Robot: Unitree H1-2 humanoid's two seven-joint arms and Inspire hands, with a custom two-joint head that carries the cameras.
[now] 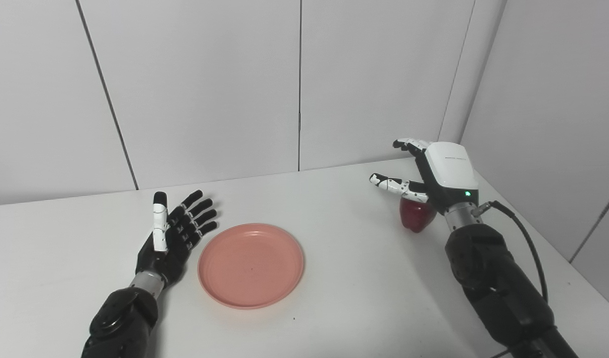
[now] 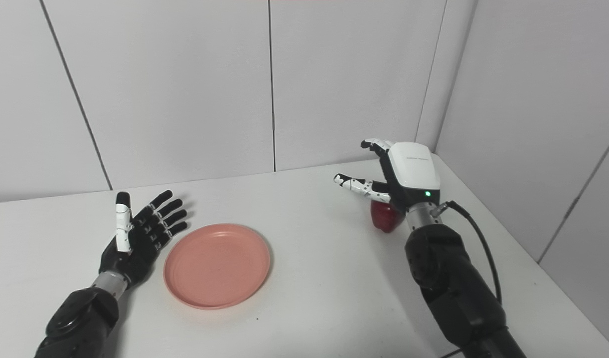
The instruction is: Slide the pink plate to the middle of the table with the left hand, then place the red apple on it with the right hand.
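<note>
The pink plate (image 1: 251, 264) lies flat on the white table (image 1: 344, 278), left of the middle. My left hand (image 1: 177, 233) is open, palm up, fingers spread, just left of the plate's rim and apart from it. The red apple (image 1: 416, 216) stands on the table at the right. My right hand (image 1: 434, 176) is above and around the apple's top, fingers and thumb spread and not closed on it. The hand hides the apple's upper part.
White wall panels stand close behind the table and along its right side. The table's right edge (image 1: 558, 248) runs near my right forearm (image 1: 498, 283). A black cable (image 1: 526, 238) loops from the right wrist.
</note>
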